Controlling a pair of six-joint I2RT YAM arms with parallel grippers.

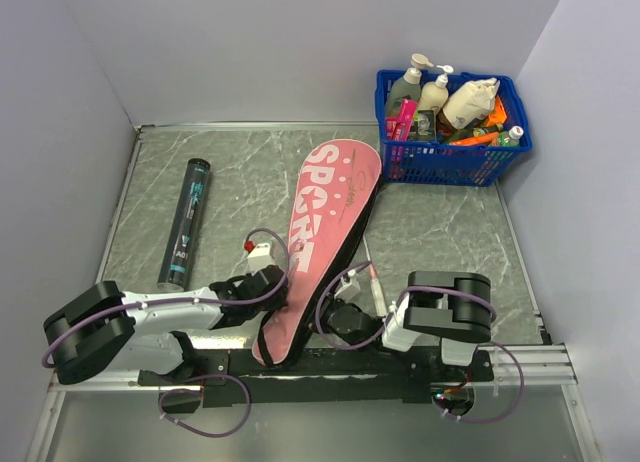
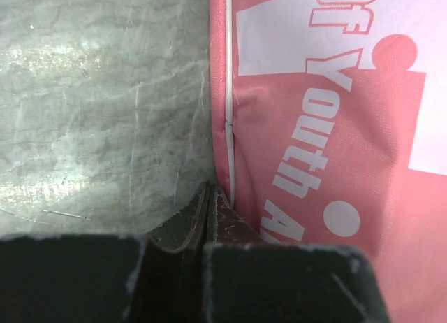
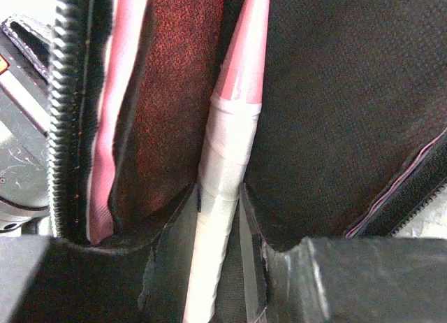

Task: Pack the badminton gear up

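Observation:
The long pink racket cover (image 1: 325, 222) lettered "SPORT" lies slanted across the table's middle. Its edge with white piping fills the right of the left wrist view (image 2: 314, 127). My left gripper (image 1: 274, 283) rests at the cover's left edge; its jaws (image 2: 209, 195) are pressed together with nothing seen between them. My right gripper (image 1: 340, 314) is at the cover's lower right edge. It (image 3: 221, 195) is opening around a racket's white handle (image 3: 227, 141), whose pink cone points into the cover's dark open inside (image 3: 328, 106). The slim black tube (image 1: 185, 222) lies to the left. No shuttlecocks are in view.
A blue plastic basket (image 1: 452, 160) of bottles and oddments stands at the back right corner. A thin pale rod (image 1: 371, 272) lies along the cover's right edge. Grey walls close the table on the left, back and right.

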